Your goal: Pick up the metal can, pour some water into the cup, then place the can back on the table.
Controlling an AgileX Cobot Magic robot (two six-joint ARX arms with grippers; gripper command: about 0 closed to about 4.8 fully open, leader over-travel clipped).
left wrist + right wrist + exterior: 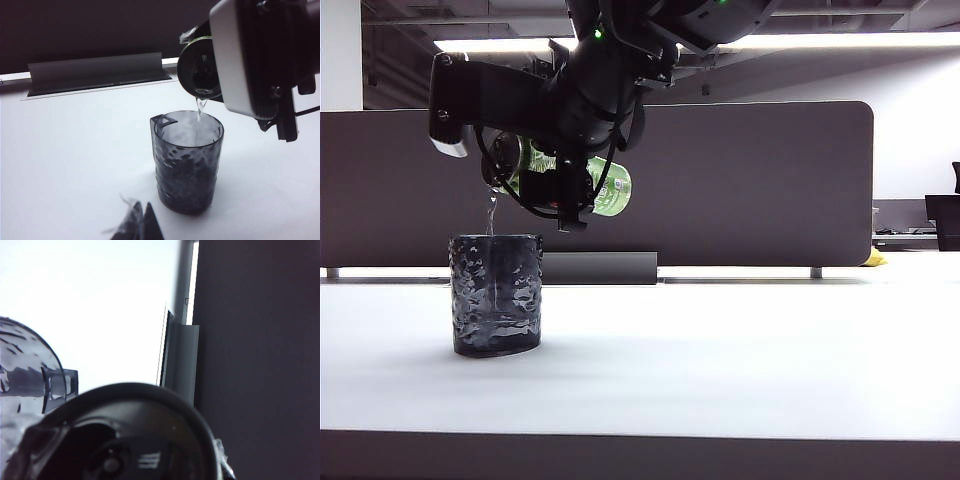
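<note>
The green metal can hangs tipped on its side above the white table, with my right gripper shut on its body. A thin stream of water falls from its mouth into the cup, a dark dimpled tumbler standing upright just below. The right wrist view is filled by the can's dark top, with the cup's rim beside it. My left gripper hovers in front of the cup, its fingertips together, holding nothing.
A dark grey divider panel closes off the back of the table. A grey cable trough runs along its foot, behind the cup. The table's dark front edge lies nearest the camera.
</note>
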